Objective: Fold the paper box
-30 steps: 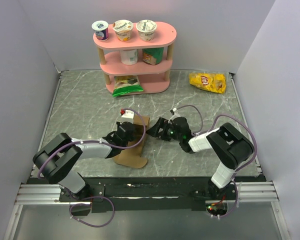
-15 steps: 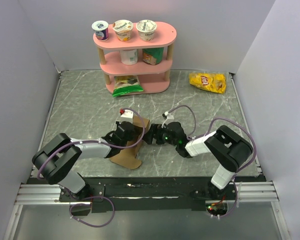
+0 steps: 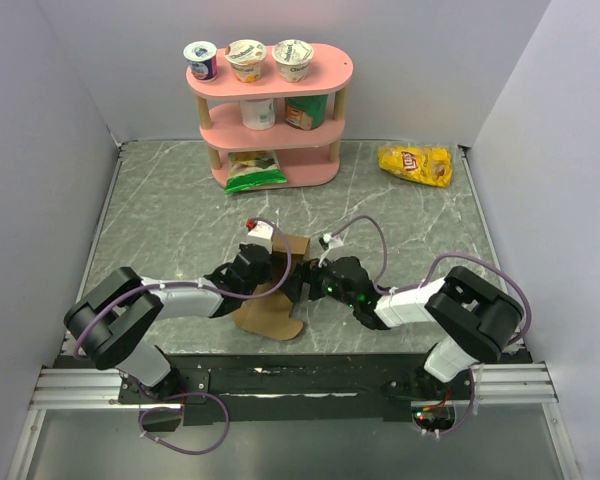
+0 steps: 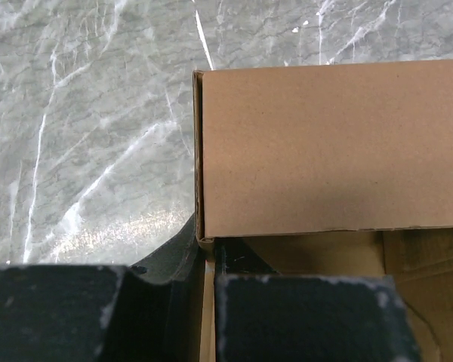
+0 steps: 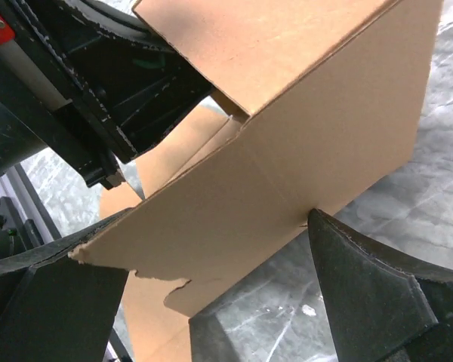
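The paper box [image 3: 273, 312] is plain brown cardboard, partly folded, near the front centre of the grey marble table [image 3: 160, 215]. My left gripper [image 3: 263, 266] reaches it from the left. In the left wrist view it [image 4: 204, 264] is shut on a thin upright wall of the box, with a folded panel [image 4: 325, 143] just beyond. My right gripper [image 3: 305, 281] is against the box's right side. In the right wrist view it [image 5: 204, 253] is open, its jaws straddling a tilted panel [image 5: 287, 173], and the right fingertip [image 5: 340, 256] touches that panel's lower edge.
A pink three-tier shelf [image 3: 270, 110] with yogurt cups and a green bag stands at the back centre. A yellow chip bag [image 3: 415, 164] lies at the back right. White walls close in the table on three sides.
My right gripper has moved left from beside the box until it is against it. The box has shifted slightly to the right. My left gripper keeps its hold.
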Controlling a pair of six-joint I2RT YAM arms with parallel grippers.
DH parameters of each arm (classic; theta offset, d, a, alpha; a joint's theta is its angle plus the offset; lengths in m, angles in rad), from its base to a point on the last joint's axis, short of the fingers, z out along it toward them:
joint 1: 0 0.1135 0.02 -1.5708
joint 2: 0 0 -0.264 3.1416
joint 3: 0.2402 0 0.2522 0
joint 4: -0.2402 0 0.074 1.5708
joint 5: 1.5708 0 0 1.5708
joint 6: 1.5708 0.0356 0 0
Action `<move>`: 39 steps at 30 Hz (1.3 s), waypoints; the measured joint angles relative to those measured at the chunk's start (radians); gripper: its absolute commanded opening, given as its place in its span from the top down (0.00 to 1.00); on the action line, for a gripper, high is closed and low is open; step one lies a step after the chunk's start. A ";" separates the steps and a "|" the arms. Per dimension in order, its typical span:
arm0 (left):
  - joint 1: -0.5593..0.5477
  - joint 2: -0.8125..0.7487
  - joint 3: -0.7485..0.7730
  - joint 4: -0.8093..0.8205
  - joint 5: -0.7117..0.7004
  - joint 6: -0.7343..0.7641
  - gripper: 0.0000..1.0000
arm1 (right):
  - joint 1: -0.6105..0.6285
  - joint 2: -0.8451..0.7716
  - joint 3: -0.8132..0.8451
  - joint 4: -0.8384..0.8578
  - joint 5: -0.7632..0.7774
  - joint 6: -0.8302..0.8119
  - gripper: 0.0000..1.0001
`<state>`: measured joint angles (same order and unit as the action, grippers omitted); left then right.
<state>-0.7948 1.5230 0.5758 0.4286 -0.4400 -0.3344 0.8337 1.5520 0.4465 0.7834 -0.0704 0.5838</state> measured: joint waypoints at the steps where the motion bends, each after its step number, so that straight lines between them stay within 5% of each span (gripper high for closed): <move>1: -0.001 -0.002 -0.002 0.000 0.003 0.000 0.99 | 0.000 -0.005 -0.002 -0.003 0.002 -0.001 0.00; 8: -0.002 -0.016 -0.020 0.014 0.032 -0.001 0.99 | 0.000 -0.045 -0.011 -0.042 0.034 -0.039 0.01; 18: -0.014 -0.021 -0.022 0.008 0.041 -0.012 0.99 | 0.026 -0.198 0.042 -0.306 0.328 -0.080 0.09; 30: -0.021 -0.021 -0.014 -0.018 -0.006 -0.045 0.99 | 0.142 -0.328 0.068 -0.580 0.498 -0.003 0.08; 39: -0.023 -0.021 -0.009 -0.031 -0.016 -0.046 0.99 | 0.156 -0.431 0.029 -0.688 0.587 0.053 0.27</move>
<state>-0.8181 1.5017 0.5671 0.3981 -0.4557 -0.3801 0.9897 1.1210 0.4759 0.0952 0.5171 0.6373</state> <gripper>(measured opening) 0.108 0.758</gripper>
